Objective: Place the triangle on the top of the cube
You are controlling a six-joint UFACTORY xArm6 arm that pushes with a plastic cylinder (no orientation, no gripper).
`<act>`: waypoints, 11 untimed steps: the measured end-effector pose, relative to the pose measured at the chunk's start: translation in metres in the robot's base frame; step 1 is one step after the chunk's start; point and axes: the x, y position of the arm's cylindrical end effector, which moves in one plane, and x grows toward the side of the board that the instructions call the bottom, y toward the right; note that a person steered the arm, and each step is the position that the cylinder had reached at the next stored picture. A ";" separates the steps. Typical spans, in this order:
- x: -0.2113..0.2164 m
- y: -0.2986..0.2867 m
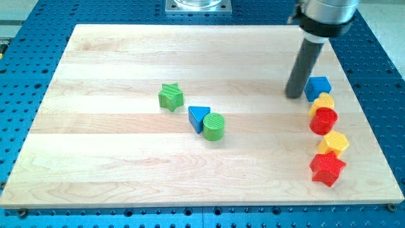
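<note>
Nearest the view's bottom sits the red star, while my tip, a bare rod holding nothing, stands just left of the blue cube, well apart from the blue triangle touching the green cylinder.

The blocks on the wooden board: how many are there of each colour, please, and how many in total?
Green: 2, the green star and green cylinder.
Blue: 2, the blue triangle and blue cube.
Yellow: 2, upper and lower.
Red: 2, the red cylinder and red star.
Total: 8.
</note>
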 end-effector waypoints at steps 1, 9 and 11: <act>0.024 -0.069; -0.043 -0.092; -0.063 -0.005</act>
